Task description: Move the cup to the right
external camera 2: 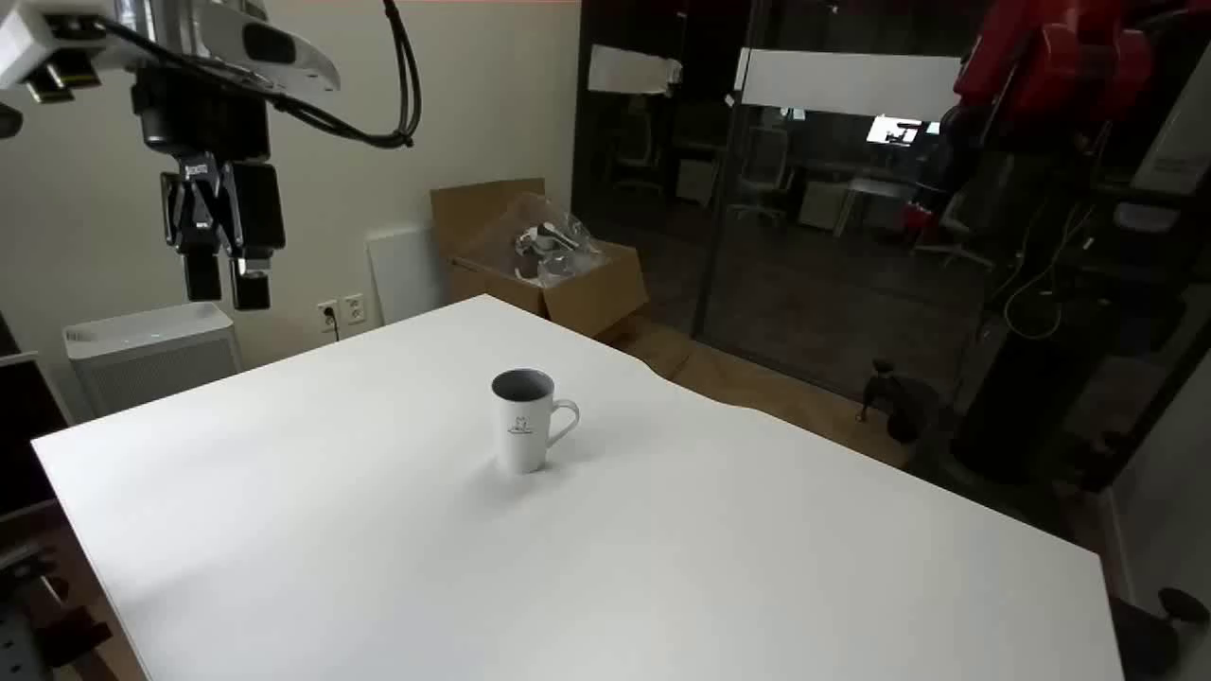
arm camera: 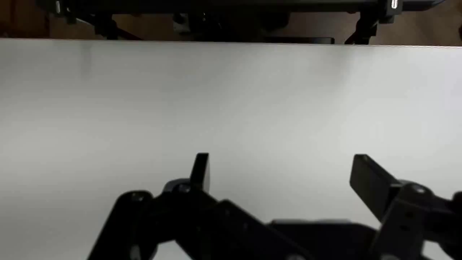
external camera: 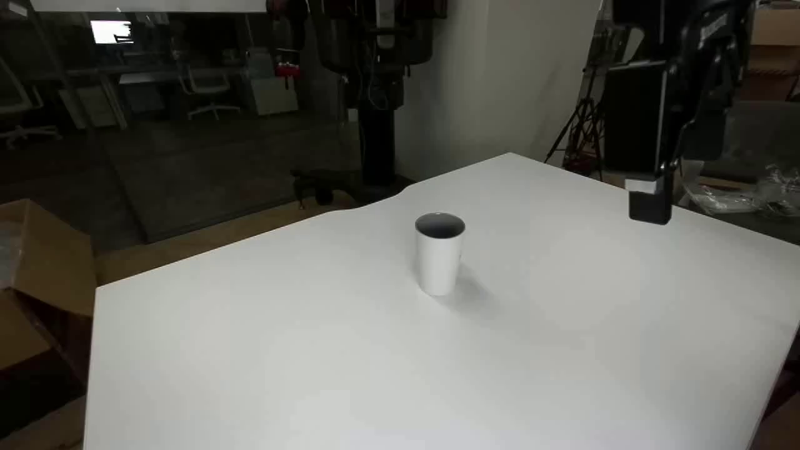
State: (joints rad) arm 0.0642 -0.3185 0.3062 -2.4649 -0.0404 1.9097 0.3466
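The cup [external camera: 439, 265] is white with a grey inside and stands upright near the middle of the white table. In an exterior view the cup [external camera 2: 520, 430] shows a handle on its right side and a small dark drawing on its wall. My black gripper [external camera 2: 227, 286] is high above the table, well apart from the cup. In an exterior view the gripper [external camera: 650, 203] is at the upper right, partly cut off by the frame. In the wrist view the gripper [arm camera: 279, 171] is open with nothing between its fingers. The cup is out of the wrist view.
The white table [external camera: 300, 350] has a straight edge [arm camera: 231, 43] at the top of the wrist view. A cardboard box [external camera 2: 591, 284] with plastic wrap stands beyond the table. A red robot [external camera 2: 1060, 71] and glass walls are behind it.
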